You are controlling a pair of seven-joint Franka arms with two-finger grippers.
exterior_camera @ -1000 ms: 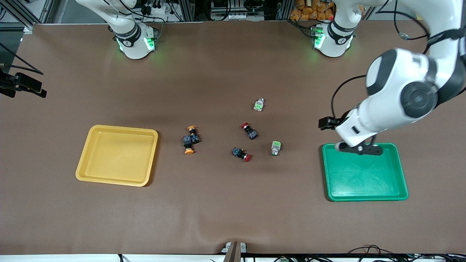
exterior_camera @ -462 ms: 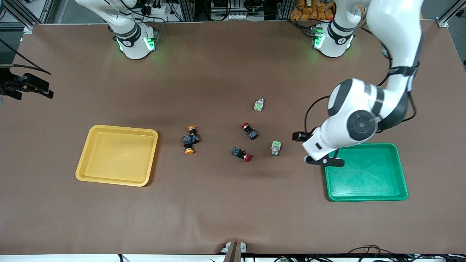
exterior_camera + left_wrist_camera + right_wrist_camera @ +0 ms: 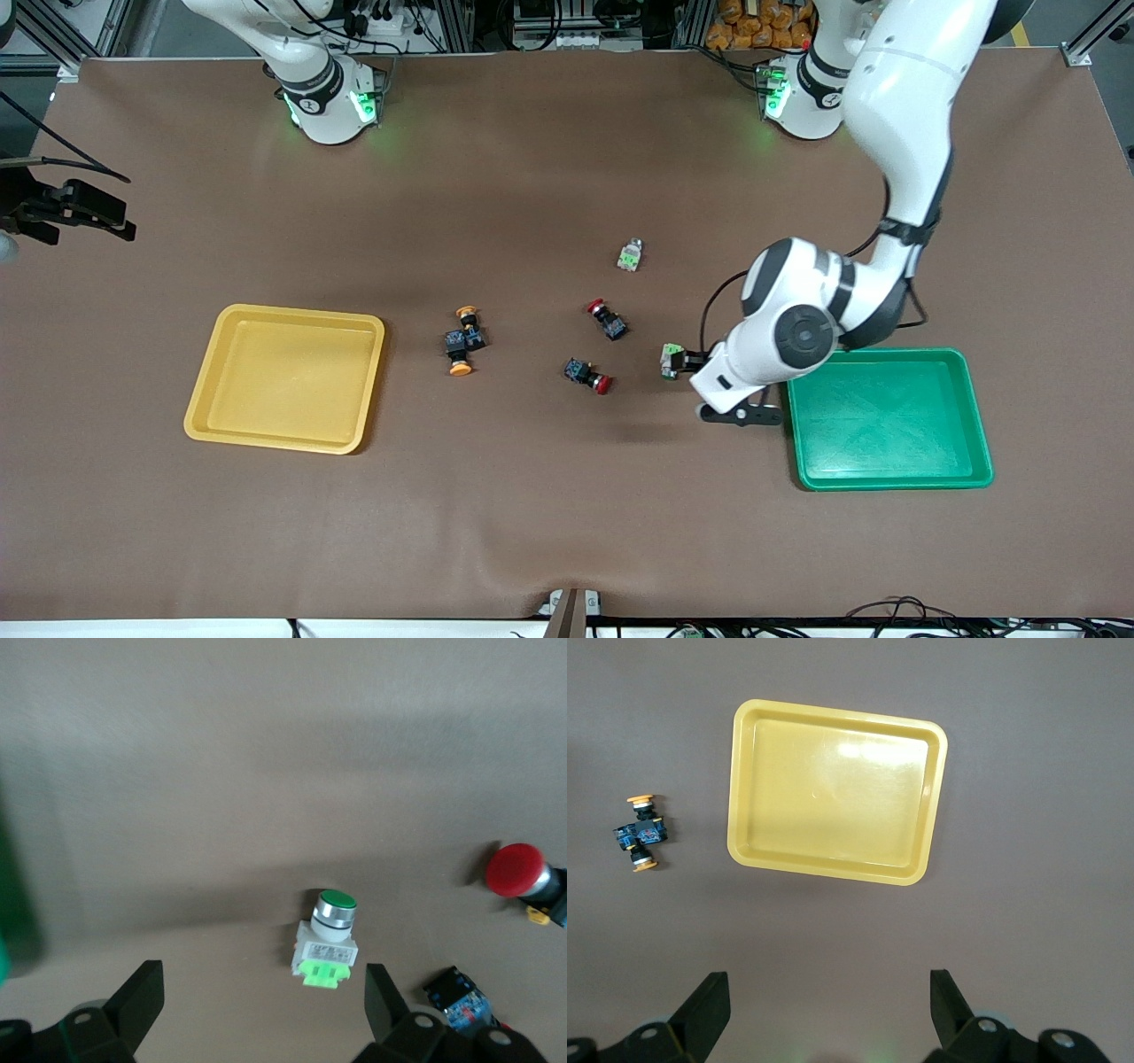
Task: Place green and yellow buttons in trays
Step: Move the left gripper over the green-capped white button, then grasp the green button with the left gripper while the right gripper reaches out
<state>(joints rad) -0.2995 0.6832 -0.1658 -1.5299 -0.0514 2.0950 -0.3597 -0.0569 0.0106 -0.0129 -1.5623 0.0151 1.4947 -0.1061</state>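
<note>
- I see the table (image 3: 532,496) filling nearly the whole front view, with the yellow tray (image 3: 285,378) at left of centre and the green tray (image 3: 889,418) at lower right; both trays hold nothing.
- My left arm (image 3: 895,168) comes down from the upper right, and the left gripper (image 3: 266,1010) hangs over the table just beside the green tray's rim, fingers (image 3: 137,997) spread wide with nothing between them.
- The right gripper (image 3: 824,1010) is high up and left of the yellow tray in the front view, jaws also apart and empty; that arm waits.
- Two orange-capped buttons (image 3: 463,340) lie touching at mid-frame beside the yellow tray, long axes running roughly up-down the frame.
- Two red-capped buttons (image 3: 608,319) lie near centre.
- One green button (image 3: 629,255) lies higher in the frame.
- The other green button (image 3: 326,939) lies on its side under the left gripper, its round end pointing toward the wrist camera.
</note>
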